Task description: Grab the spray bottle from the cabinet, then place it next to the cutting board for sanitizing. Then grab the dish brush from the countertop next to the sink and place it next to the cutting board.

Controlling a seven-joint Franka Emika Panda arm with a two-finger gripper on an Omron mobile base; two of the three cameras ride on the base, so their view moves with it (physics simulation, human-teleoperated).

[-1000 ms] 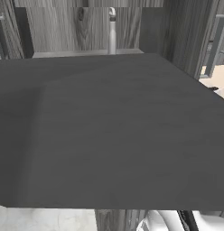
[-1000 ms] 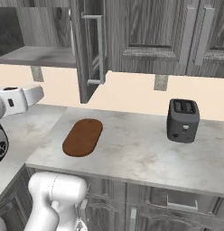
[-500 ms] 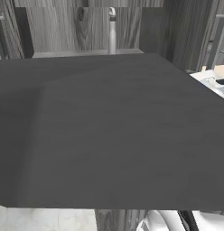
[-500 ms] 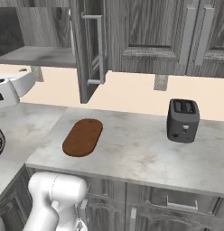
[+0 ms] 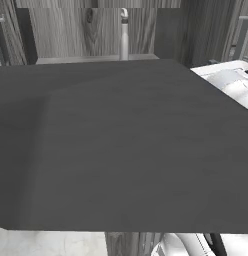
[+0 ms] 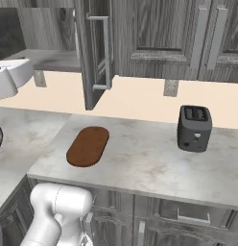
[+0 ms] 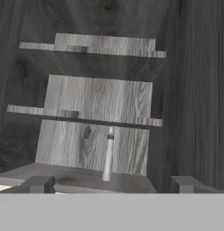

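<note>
Claw first: your two tips sit wide apart at the bottom of the hand view, open and holding nothing; the bottle stands between their lines, straight ahead and deeper in, well apart from the tips. Its long axis is upright, nozzle at the top, base on the cabinet's lowest shelf; it looks centred, so I judge a plain forward reach would bring the tips to either side of its body, with little sideways correction. Two more shelves are stacked above it; the dark cabinet wall rises close on the right of that view, which leaves you less room on that side.

From the left base view you see the bottle again, far back on the shelf against the grained rear panel; a broad dark panel blocks most of the foreground there, and a white part of the arm shows at the right edge.

From the right base view, the cabinet door hangs open above the table; the board lies flat on the table below that door, its long axis running front to back with a slight slant; a toaster stands well apart to its right. Bare stone lies around the board, so you have space to set the bottle beside it later.
</note>
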